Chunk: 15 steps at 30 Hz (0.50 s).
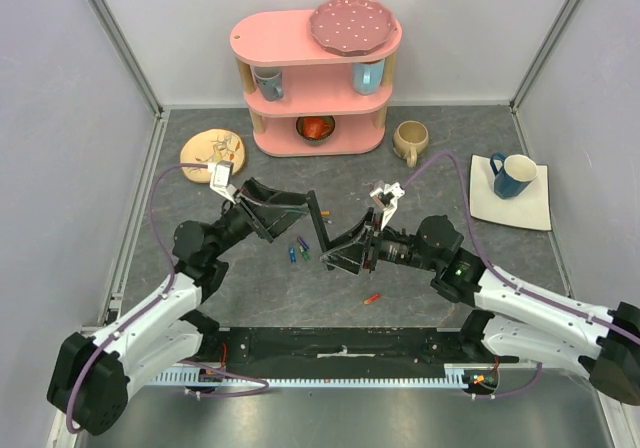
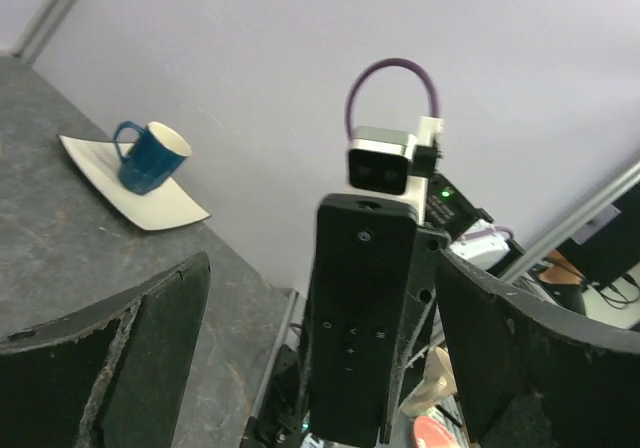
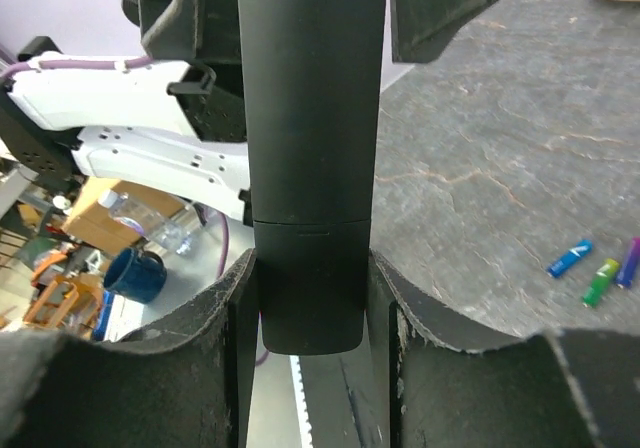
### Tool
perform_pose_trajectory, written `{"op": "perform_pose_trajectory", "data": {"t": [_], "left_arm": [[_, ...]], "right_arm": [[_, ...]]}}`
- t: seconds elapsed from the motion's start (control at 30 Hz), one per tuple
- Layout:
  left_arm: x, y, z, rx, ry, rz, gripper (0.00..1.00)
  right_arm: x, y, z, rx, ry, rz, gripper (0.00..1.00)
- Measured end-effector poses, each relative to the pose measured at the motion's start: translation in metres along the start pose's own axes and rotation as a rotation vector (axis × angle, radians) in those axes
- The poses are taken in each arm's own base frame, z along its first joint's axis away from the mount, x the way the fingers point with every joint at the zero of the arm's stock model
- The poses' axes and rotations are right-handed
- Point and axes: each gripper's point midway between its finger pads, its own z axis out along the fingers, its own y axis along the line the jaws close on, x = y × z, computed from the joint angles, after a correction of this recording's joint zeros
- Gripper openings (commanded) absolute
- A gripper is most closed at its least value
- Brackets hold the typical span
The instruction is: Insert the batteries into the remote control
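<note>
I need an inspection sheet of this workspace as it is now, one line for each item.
Surface: grey table, nothing spilled seen.
Job's things: remote control in the air between the arms; blue, green, purple, red and orange batteries lying on the table.
Clutter: pink shelf, beige mug, blue mug on white plate, wooden disc.
Grippers: right gripper fingers clamp the remote control; left gripper fingers wide, touching nothing.
Cables: purple cable along each arm.
Surroundings: pale walls.
</note>
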Motion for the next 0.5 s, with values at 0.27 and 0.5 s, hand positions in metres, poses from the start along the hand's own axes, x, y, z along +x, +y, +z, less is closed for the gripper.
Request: {"op": "perform_pose_trajectory", "data": {"t": [0.27,0.5], "left_arm": [[-0.014,0.026,-0.002,-0.22,0.046,0.056,0.99],[-0.012,0.056,-0.01,-0.426,0.112,0.099,0.82]], "right_arm": [[-0.012,-0.025,-0.019,0.248,0.094,-0.174,0.42],[-0.01,-0.073,-0.041,0.553,0.22,-0.341,0.42]]}}
